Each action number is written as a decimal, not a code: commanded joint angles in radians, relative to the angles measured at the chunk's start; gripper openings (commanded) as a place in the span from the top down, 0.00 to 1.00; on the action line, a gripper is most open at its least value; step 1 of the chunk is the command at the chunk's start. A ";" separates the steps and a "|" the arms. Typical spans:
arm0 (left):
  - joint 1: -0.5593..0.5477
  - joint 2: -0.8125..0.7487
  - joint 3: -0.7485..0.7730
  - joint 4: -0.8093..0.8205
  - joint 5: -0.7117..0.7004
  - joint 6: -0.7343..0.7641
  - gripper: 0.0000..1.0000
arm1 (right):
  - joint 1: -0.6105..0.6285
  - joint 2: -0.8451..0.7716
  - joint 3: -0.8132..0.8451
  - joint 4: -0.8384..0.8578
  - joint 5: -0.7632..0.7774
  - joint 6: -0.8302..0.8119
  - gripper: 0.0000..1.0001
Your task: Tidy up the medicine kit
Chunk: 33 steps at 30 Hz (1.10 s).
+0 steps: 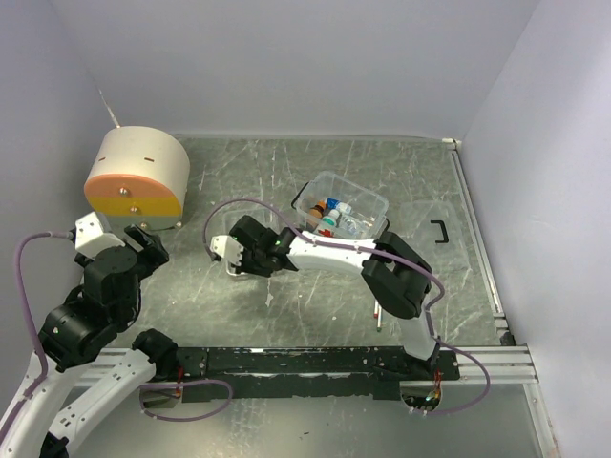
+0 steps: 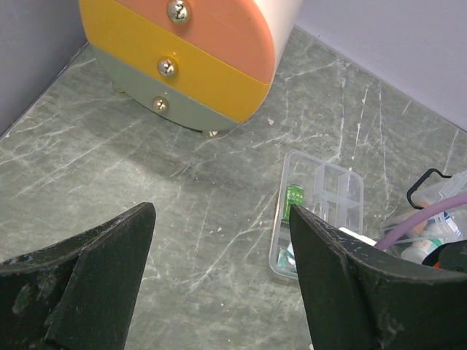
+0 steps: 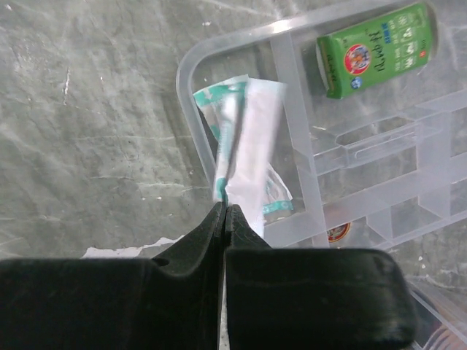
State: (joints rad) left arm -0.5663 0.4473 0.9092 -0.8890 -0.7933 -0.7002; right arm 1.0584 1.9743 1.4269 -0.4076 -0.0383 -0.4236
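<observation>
Got the right gripper (image 3: 225, 211) pinched shut on a white-and-teal packet (image 3: 244, 146), dangling it over the end compartment of the organizer (image 3: 186, 87). Can't tell about contact with the compartment floor, too blurry down there. Spotting a green box (image 3: 376, 47) lying flat one compartment over, inside the organizer too. Just behind the organizer and a bit right, seeing a clear tub (image 1: 361, 188) with a few small bottles in it. Further right of the organizer, past the tub, a small black handle (image 1: 439, 232) lying flat on the table (image 1: 286, 162). Left of the organizer, near but apart: left gripper (image 2: 222, 211) spread wide, gripping nothing, hovering over bare table. Well back and left of the organizer, pink-yellow-grey drawers (image 2: 182, 51), round knob on each front.
</observation>
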 commanded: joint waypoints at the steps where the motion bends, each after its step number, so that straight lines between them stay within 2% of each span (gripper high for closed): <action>1: 0.000 0.005 0.006 -0.014 -0.030 -0.007 0.15 | -0.003 0.032 0.036 -0.002 0.068 -0.019 1.00; 5: 0.000 0.003 0.005 -0.018 -0.032 -0.009 0.15 | -0.003 0.040 0.048 0.035 0.171 0.016 0.97; 8: -0.001 0.004 0.005 -0.017 -0.032 -0.009 0.15 | -0.003 0.021 0.036 0.064 0.183 0.050 0.80; 10: -0.001 0.002 0.005 -0.018 -0.032 -0.009 0.15 | -0.003 -0.008 0.023 0.077 0.173 0.068 0.73; 15: -0.001 0.000 0.004 -0.014 -0.028 -0.006 0.15 | -0.007 -0.064 -0.003 0.113 0.235 0.167 0.71; 20: 0.000 -0.002 0.002 -0.009 -0.024 -0.003 0.15 | -0.014 -0.072 0.008 0.117 0.273 0.403 0.69; 23: 0.000 -0.001 0.004 -0.010 -0.022 -0.005 0.15 | -0.021 -0.048 0.047 0.084 0.355 0.654 0.63; 28: -0.001 -0.006 0.000 -0.006 -0.015 -0.002 0.15 | -0.022 -0.031 0.068 0.070 0.462 0.957 0.58; 33: -0.001 -0.008 -0.001 -0.003 -0.007 -0.001 0.15 | -0.020 0.053 0.141 0.032 0.520 1.095 0.57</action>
State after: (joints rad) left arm -0.5663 0.4469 0.9092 -0.8928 -0.8005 -0.7052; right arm 1.0397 1.9488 1.4990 -0.3370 0.3889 0.4644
